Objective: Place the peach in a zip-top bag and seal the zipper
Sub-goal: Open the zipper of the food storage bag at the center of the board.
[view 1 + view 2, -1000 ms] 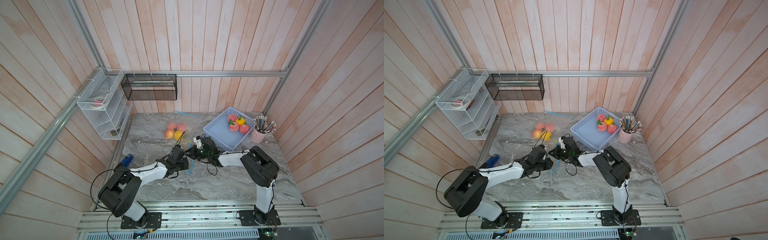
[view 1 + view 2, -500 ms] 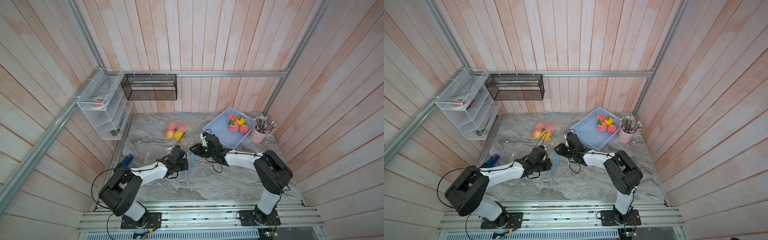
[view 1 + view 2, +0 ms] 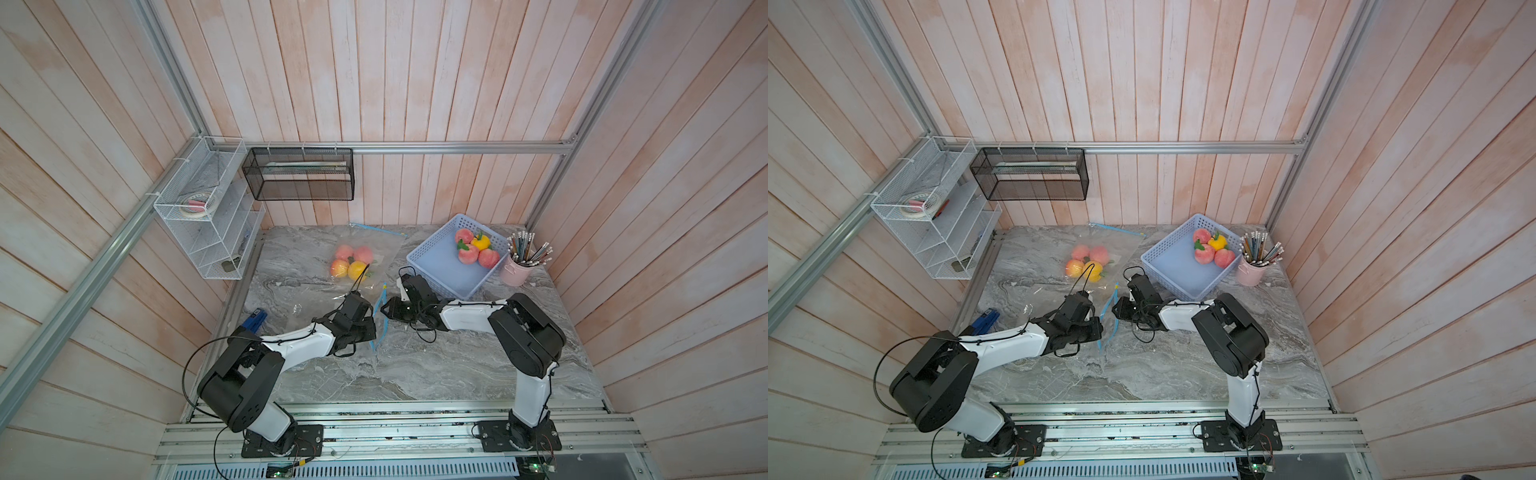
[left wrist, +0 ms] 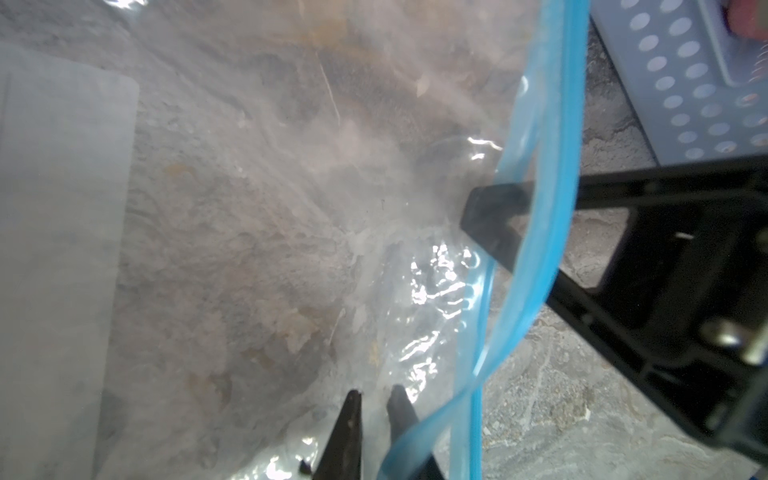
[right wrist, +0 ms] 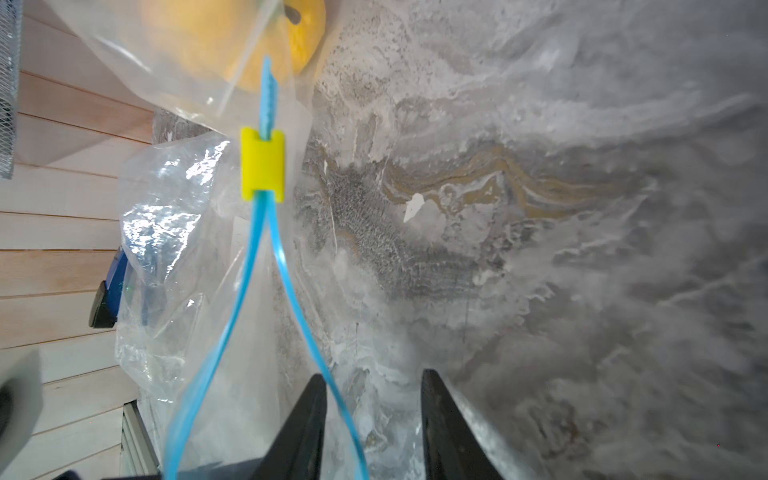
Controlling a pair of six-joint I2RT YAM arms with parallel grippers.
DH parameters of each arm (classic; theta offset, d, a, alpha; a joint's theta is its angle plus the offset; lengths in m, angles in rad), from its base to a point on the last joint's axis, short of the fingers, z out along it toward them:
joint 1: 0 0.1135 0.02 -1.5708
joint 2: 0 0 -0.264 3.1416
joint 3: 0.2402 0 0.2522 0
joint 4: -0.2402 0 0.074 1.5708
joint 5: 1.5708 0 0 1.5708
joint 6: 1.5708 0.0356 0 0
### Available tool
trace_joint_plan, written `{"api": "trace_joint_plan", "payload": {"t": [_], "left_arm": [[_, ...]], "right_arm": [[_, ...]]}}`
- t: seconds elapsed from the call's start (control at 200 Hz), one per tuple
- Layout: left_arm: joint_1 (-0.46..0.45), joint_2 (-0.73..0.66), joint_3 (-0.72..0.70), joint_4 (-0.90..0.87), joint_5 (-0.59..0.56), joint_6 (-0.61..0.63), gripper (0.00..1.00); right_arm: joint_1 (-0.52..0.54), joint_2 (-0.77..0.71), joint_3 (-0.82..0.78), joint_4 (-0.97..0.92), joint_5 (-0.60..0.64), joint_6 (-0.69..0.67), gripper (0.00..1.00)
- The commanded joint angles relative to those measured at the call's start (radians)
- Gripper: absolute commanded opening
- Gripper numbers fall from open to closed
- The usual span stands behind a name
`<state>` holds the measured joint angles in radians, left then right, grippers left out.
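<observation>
A clear zip-top bag [image 3: 379, 309] with a blue zipper lies mid-table between the arms, its mouth gaping. The yellow slider [image 5: 263, 164] sits at the far end of the zipper. My left gripper [image 4: 376, 399] is shut on the clear film just inside the blue edge. My right gripper [image 5: 374, 376] is open, and one blue zipper strand runs between its fingers. In both top views the two grippers meet at the bag mouth [image 3: 1111, 305]. Peaches [image 3: 468, 254] lie in the blue basket [image 3: 436, 266] at the back right.
A second clear bag with several fruits [image 3: 351, 259] lies behind the open bag. A pink pencil cup [image 3: 517, 270] stands beside the basket. A white wire rack [image 3: 208, 224] and a black mesh basket [image 3: 299, 178] hang on the walls. A blue object [image 3: 254, 318] lies at the table's left edge.
The right gripper has gone from shut to open and moved a little nearer along the zipper. The left gripper has closed slightly more on the film.
</observation>
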<state>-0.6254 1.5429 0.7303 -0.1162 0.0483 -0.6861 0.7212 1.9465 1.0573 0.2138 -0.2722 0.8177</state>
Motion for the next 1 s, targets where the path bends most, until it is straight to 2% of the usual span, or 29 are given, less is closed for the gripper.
{"api": "trace_joint_plan", "payload": {"t": [0.0, 0.095, 0.21, 0.295, 0.43, 0.775, 0.995], "left_arm": [[0.009, -0.001, 0.028, -0.002, 0.015, -0.007, 0.17], [0.012, -0.003, 0.03, -0.002, 0.02, -0.007, 0.16], [0.013, -0.01, 0.035, -0.006, 0.021, -0.006, 0.16], [0.018, -0.017, 0.044, -0.023, 0.01, 0.001, 0.18], [0.021, -0.009, 0.07, -0.054, -0.015, 0.031, 0.29], [0.026, 0.09, 0.202, -0.159, -0.089, 0.142, 0.45], [0.023, 0.139, 0.261, -0.217, -0.137, 0.181, 0.49]], "right_arm": [[0.007, 0.034, 0.05, -0.012, -0.058, -0.038, 0.29], [0.006, 0.054, 0.062, -0.001, -0.088, -0.042, 0.21], [0.006, 0.058, 0.06, 0.013, -0.109, -0.033, 0.0], [0.007, 0.041, 0.046, 0.039, -0.116, -0.025, 0.0], [0.01, 0.004, 0.024, 0.07, -0.127, -0.022, 0.0], [0.027, -0.024, 0.007, 0.089, -0.163, -0.02, 0.0], [0.03, -0.014, 0.01, 0.102, -0.155, -0.005, 0.0]]}}
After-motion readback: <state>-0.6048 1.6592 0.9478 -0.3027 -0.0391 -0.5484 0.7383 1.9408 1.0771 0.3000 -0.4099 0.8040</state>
